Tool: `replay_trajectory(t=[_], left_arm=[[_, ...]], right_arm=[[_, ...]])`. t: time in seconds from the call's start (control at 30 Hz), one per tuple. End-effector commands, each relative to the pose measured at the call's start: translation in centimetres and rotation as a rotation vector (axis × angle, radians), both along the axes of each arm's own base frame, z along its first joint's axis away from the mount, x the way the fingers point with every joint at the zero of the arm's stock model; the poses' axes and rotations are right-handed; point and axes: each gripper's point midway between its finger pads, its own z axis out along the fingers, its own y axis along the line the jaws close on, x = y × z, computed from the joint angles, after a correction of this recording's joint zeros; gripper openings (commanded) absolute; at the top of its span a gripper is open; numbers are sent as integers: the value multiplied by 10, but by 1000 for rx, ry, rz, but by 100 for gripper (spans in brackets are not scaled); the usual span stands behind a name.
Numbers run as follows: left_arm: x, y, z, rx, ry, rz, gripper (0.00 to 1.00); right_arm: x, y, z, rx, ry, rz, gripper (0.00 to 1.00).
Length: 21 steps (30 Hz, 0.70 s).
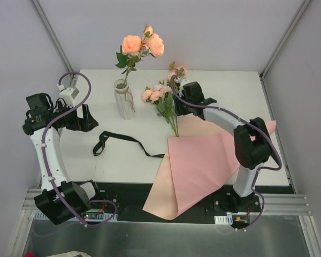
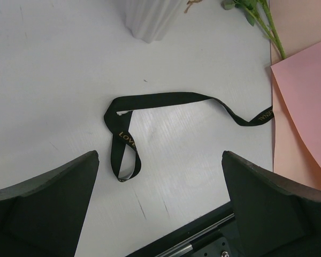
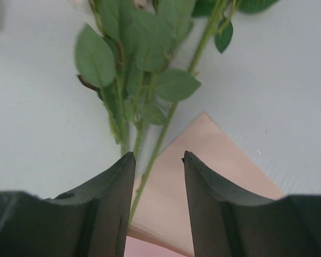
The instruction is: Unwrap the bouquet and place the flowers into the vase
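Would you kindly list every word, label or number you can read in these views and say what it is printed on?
"LOVE": gold letters on the black ribbon, near its loop.
Second gold print near the ribbon's end by the pink paper: too blurred to read.
Nothing else legible in any view.

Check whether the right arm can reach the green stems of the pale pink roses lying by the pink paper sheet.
Probably yes. The right gripper hangs close over the green stems, jaws apart, one stem lining up with the gap. Nothing covers them; the pink paper sheet lies under their ends.
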Motion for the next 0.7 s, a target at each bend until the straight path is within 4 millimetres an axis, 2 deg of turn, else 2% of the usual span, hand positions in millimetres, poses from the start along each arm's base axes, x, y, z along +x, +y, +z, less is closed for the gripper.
replay_trajectory(t=[0.0,0.03,0.07,0.27,0.43,0.67], left_arm=[[1,4,3,4,-17,13,99],[2,4,3,5,-16,13,99],[2,5,3,7,-17,15,99],[2,5,0,6,-8,12,99],[1,5,-6,4,4,9,99],[1,5,-11,-4,17,7,99]], right_arm=[[1,-25,-29,-91,88,-78,43],[4,-26,-32,-93,97,-83,42],[3,-27,-43,-106,123,-84,42],[3,-24,-67,-117,171,-78,41],[8,-18,-69,-85,164,-80,41],[13,-4,-66,-29,172,-68,47]])
